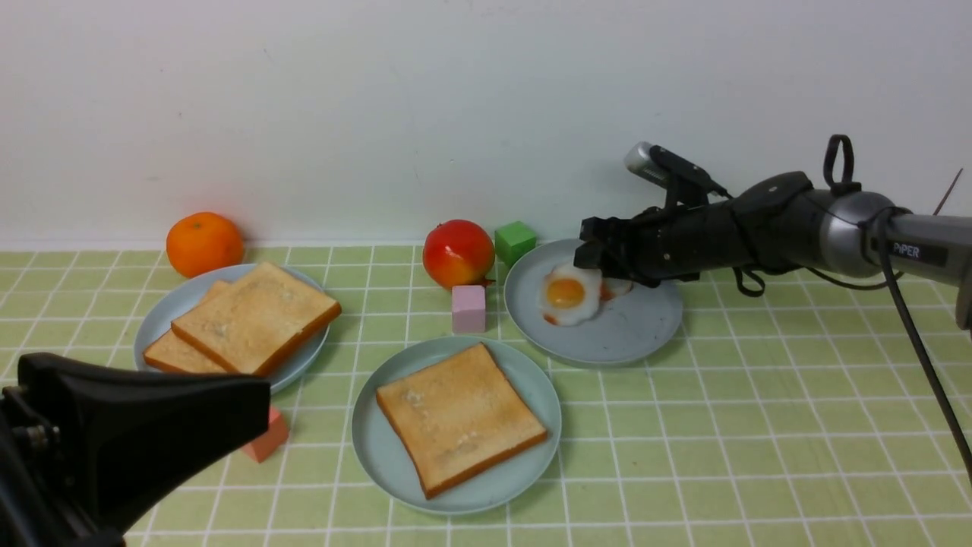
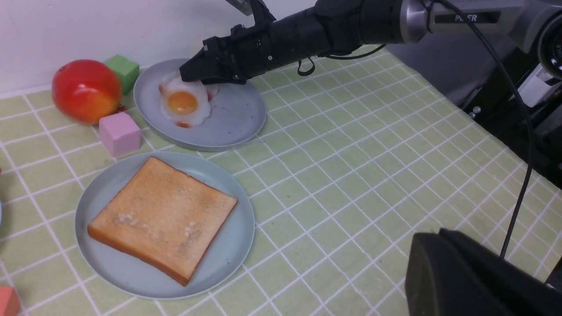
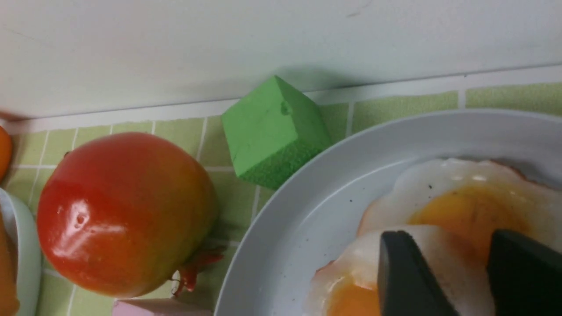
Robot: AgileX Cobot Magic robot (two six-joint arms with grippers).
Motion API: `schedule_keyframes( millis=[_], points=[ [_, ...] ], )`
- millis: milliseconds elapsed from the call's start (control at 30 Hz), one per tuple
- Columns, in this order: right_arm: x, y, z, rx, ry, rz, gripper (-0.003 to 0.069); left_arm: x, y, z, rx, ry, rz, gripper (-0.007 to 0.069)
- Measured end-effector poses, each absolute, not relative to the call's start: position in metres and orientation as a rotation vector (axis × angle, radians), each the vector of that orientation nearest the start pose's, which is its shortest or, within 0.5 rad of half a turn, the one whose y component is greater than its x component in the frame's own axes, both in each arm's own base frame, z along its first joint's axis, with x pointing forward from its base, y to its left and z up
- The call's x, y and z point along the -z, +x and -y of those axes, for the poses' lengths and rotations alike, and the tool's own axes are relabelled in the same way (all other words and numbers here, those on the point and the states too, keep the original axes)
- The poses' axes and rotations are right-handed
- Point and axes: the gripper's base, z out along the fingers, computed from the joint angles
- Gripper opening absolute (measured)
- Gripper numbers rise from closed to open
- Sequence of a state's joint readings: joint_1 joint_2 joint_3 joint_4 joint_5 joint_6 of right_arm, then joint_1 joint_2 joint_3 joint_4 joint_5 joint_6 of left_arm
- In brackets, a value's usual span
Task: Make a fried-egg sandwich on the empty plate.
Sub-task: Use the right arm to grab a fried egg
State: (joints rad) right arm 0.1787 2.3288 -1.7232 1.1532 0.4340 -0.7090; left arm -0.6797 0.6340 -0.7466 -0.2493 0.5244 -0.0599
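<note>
The fried egg (image 1: pixel 566 295) lies on a grey-blue plate (image 1: pixel 638 334) at the back right, overlapping a second egg (image 3: pixel 465 202). My right gripper (image 1: pixel 591 260) reaches low over that plate. In the right wrist view its fingers (image 3: pixel 404 272) stand apart on either side of the fried egg's (image 3: pixel 351 272) white rim; the egg still rests on the plate. The empty plate (image 1: pixel 380 456), pale teal, sits front centre and bears one toast slice (image 1: pixel 459 416). My left gripper (image 1: pixel 254 403) hovers shut at the front left, holding nothing.
A greyer plate (image 1: pixel 163 323) at the left carries two stacked toast slices (image 1: pixel 254 315). An orange (image 1: pixel 203 243), a pomegranate (image 1: pixel 458 253), a green cube (image 1: pixel 515 241), a pink cube (image 1: pixel 468 308) and a salmon block (image 1: pixel 267 442) stand around the plates. The wall runs close behind.
</note>
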Motion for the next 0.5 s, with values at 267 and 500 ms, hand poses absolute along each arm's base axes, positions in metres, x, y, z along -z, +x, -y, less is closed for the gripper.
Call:
schedule_keyframes(
  millis=[267,500],
  points=[
    [-0.1423,0.5003,-0.1262,-0.749,0.038,-2.325,0.0102,-0.3649,0.0883,0.0859,0.762,0.477,-1.895,-0.001],
    [-0.1478,0.4985,-0.1213,-0.867,0.061,-2.337,0.0074,-0.3648,0.0883,0.0859,0.762,0.478,-1.896,-0.0005]
  ],
)
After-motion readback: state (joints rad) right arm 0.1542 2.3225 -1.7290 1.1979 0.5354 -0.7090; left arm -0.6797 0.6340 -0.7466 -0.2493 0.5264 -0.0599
